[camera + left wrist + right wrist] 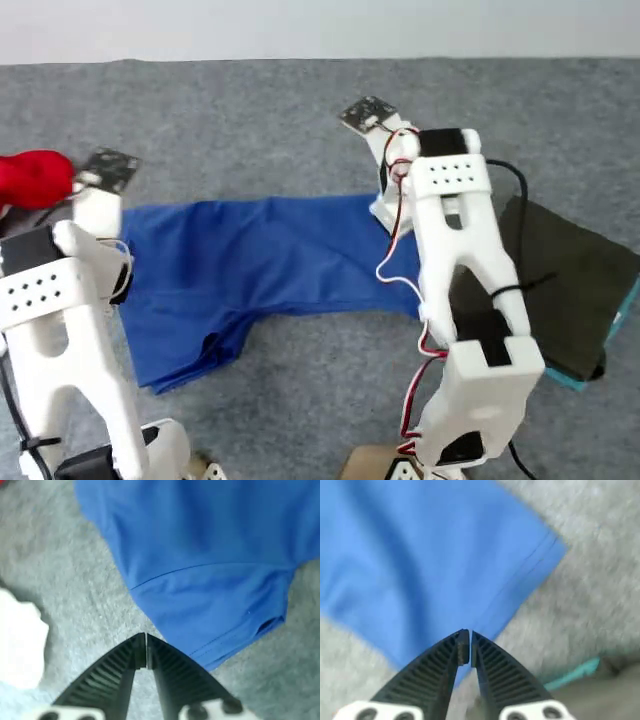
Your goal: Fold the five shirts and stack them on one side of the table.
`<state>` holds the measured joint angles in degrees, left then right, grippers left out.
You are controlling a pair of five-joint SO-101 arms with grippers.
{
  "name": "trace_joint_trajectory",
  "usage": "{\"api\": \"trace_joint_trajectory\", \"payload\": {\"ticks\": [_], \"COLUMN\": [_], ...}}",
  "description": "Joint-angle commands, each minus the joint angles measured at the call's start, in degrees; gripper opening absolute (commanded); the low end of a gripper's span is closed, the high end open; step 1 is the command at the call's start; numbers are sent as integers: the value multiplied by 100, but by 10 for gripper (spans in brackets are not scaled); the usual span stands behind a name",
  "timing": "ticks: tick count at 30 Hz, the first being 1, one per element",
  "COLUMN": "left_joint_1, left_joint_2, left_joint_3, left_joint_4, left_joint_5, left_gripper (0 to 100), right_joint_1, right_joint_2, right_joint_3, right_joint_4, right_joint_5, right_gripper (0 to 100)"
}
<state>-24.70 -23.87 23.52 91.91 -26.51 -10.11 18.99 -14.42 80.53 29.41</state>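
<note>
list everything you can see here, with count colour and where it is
blue shirt: one, blue, spread mid-table between the arms
dark shirt: one, near-black, folded at the right side, on a teal item
teal item: one, teal, edge showing under the dark shirt
red cloth: one, red, bunched at the left edge
table cover: one, grey
left pincer: one, black, shut, over grey cover beside the blue shirt
right pincer: one, black, shut, over the blue shirt's edge

One blue shirt (250,260), one dark shirt (560,290) (teal edge (566,377) beneath), one red cloth (35,178)
</note>
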Motion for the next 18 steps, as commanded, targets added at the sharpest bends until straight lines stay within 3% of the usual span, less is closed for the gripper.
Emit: {"api": "trace_joint_trajectory", "payload": {"ticks": [1, 10, 18], "left_joint_1": [-70, -70, -70], "left_joint_2": [-193, -220, -211], "left_joint_3": [-207, -242, -215], "left_joint_4": [-88, -404, -404], "left_joint_5": [229, 246, 246], "left_gripper": [5, 5, 5], "right_joint_1": [-75, 207, 453], "right_joint_2": [242, 1701, 2457], "right_joint_3": [-290, -360, -1785], "right_joint_4": [-884, -2730, -2791], "right_joint_5": [-97, 897, 1116], "right_gripper": [9, 9, 9]}}
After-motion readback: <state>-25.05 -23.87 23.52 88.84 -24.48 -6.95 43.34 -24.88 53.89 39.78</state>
